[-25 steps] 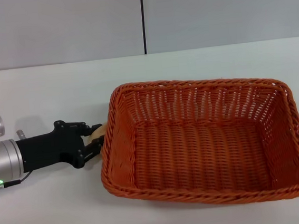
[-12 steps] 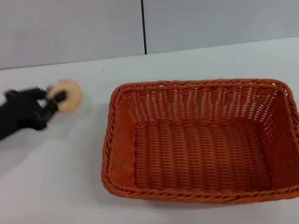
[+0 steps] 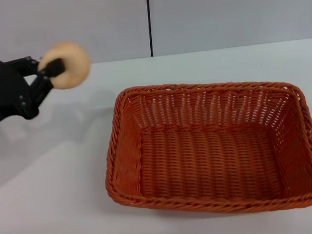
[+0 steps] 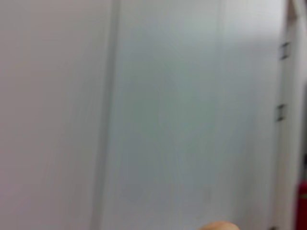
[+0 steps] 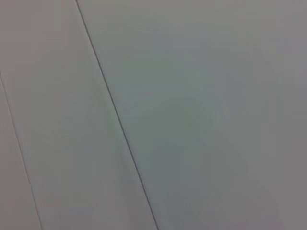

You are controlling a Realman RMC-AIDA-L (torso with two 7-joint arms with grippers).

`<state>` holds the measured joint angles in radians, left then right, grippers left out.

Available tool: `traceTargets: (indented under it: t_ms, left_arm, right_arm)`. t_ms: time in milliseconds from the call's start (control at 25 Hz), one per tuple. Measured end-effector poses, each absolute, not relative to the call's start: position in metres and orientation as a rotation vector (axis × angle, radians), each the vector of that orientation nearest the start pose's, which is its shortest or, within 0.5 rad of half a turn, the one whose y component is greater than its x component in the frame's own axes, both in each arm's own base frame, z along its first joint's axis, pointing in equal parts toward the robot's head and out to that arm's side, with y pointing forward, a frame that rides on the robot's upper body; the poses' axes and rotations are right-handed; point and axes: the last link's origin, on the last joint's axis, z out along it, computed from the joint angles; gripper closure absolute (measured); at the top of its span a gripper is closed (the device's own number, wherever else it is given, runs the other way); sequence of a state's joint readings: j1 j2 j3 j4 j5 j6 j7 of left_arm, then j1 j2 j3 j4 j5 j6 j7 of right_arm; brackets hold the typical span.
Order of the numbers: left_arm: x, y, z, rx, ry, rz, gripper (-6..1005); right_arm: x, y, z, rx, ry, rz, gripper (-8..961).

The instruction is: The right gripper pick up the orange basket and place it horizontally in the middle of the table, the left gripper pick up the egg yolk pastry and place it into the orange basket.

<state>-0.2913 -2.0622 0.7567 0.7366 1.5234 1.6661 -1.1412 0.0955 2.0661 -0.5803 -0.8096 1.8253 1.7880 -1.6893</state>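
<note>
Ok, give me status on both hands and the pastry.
Left hand shut on egg yolk pastry, raised left of orange basket. Right hand not in view. Basket empty, path clear.

Left arm: matte black hand on a black wrist housing

The left hand [image 3: 45, 72] is black metal throughout, with no colour accents visible; hinged linkage bars run from a blocky body out to two slim fingers [image 3: 56, 65]; small round pivot joints show along the bars; the wrist section behind it is a plain, broad black casing, cut off at the picture's edge; the right arm does not appear.
</note>
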Motion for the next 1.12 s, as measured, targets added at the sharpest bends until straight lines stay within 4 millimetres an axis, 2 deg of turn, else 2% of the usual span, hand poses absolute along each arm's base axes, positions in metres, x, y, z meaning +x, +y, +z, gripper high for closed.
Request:
traceTargets:
  t_ms: [120,240,480,600,720,920,960,1120]
  left_arm:
    - [-0.259,0.282,0.048,-2.471,-0.241,-1.156,894]
    - [-0.251,0.279,0.039,-2.528,-0.221,-1.192,907]
    - [-0.233,0.272,0.000,-2.707,-0.179,-1.210,929]
    - [-0.231,0.271,-0.011,-2.748,-0.183,-1.183,863]
    - [-0.233,0.276,-0.012,-2.733,-0.257,-1.155,798]
    - [-0.243,0.277,-0.006,-2.672,-0.322,-1.140,593]
    - [-0.245,0.277,-0.004,-2.660,-0.328,-1.139,576]
    - [-0.266,0.276,0.019,-2.510,-0.383,-1.137,509]
  right_arm:
    - [0.314,0.232,0.119,-2.012,0.636,1.312,370]
    - [0.313,0.233,0.119,-2.014,0.632,1.315,370]
    - [0.312,0.235,0.117,-2.015,0.629,1.321,370]
    - [0.313,0.235,0.117,-2.021,0.631,1.316,371]
    - [0.313,0.235,0.116,-2.027,0.631,1.309,371]
    - [0.314,0.235,0.115,-2.038,0.629,1.288,371]
    - [0.314,0.235,0.115,-2.038,0.629,1.288,371]
    - [0.320,0.233,0.118,-2.002,0.625,1.273,371]
